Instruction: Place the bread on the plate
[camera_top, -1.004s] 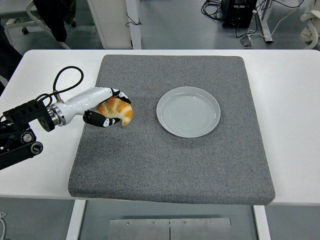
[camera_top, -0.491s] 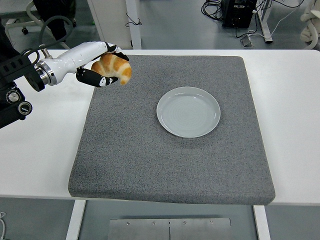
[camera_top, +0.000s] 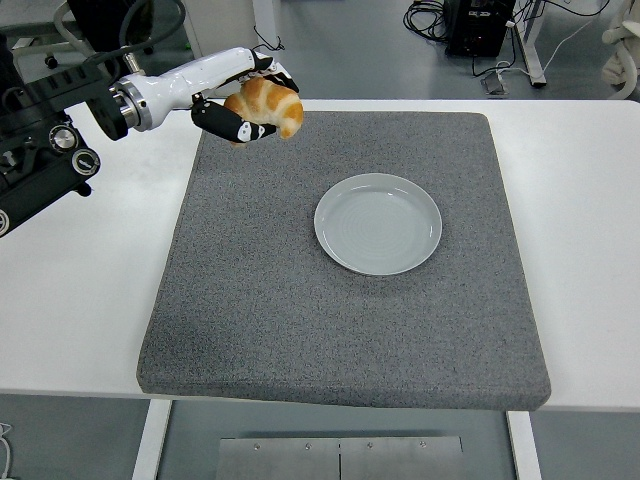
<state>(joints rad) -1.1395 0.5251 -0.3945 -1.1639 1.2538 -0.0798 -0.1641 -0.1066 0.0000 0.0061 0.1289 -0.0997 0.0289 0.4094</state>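
A golden croissant (camera_top: 268, 104) hangs in the air above the far left corner of the grey mat, with my left hand (camera_top: 250, 100) shut on it. The hand's black fingers (camera_top: 232, 125) curl under and around the bread. The pale grey plate (camera_top: 378, 223) lies on the mat, to the right of the hand and nearer to me, with nothing on it. My right arm does not show in the head view.
The grey mat (camera_top: 340, 330) covers most of the white table (camera_top: 70, 300). Beyond the table's far edge are chair legs, cables and a dark box on the floor.
My left hand has lifted the croissant off the mat, carried it up and toward the far edge, then rightward. The plate has not moved.
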